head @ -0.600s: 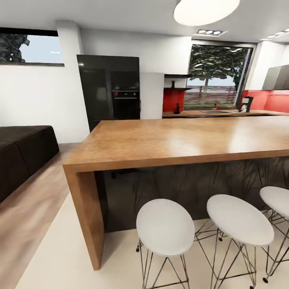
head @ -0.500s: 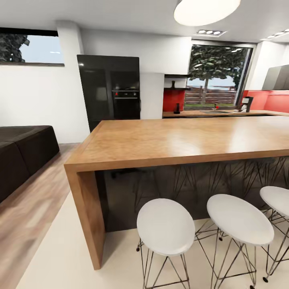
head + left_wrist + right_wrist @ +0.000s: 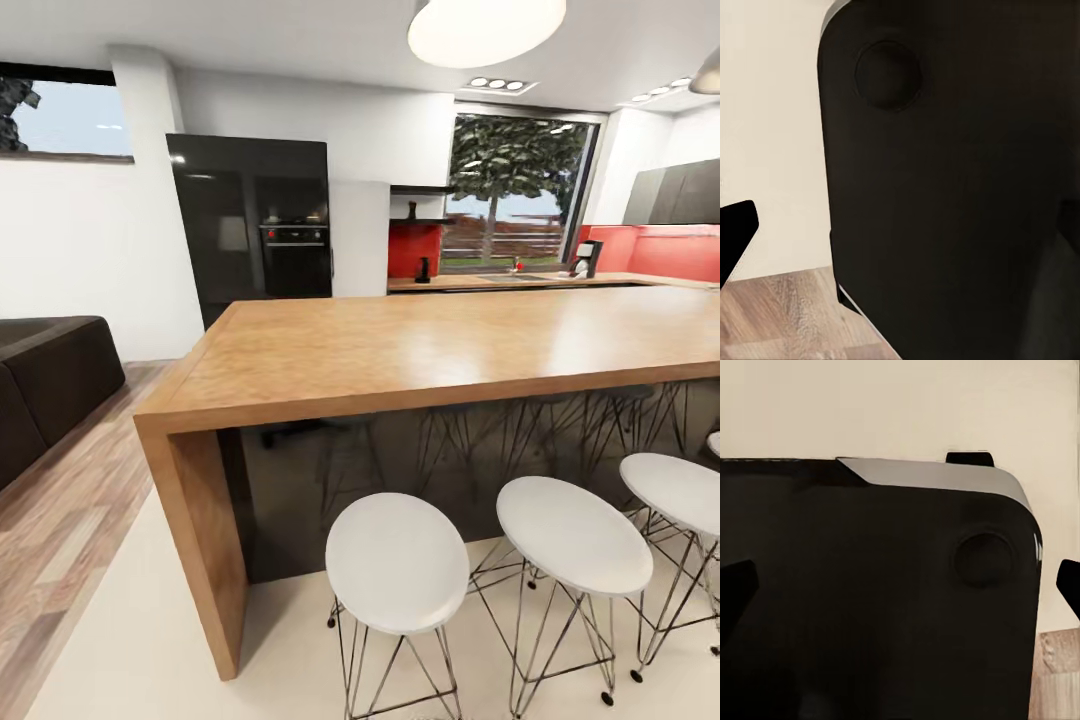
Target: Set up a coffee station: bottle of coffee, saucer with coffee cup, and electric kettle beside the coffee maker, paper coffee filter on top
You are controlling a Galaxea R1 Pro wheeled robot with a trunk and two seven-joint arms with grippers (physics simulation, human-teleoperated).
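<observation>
Driving toward the far kitchen, we should skirt the long wooden island counter [image 3: 430, 350] and three white round stools [image 3: 400, 560] | black coffee maker [image 3: 587, 258] on far countertop | grippers' grasp: cannot tell.

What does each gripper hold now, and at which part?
Nothing is held, as far as the wrist views show. Between the left fingertips and the right fingertips there is only the robot's own dark base and floor.
</observation>
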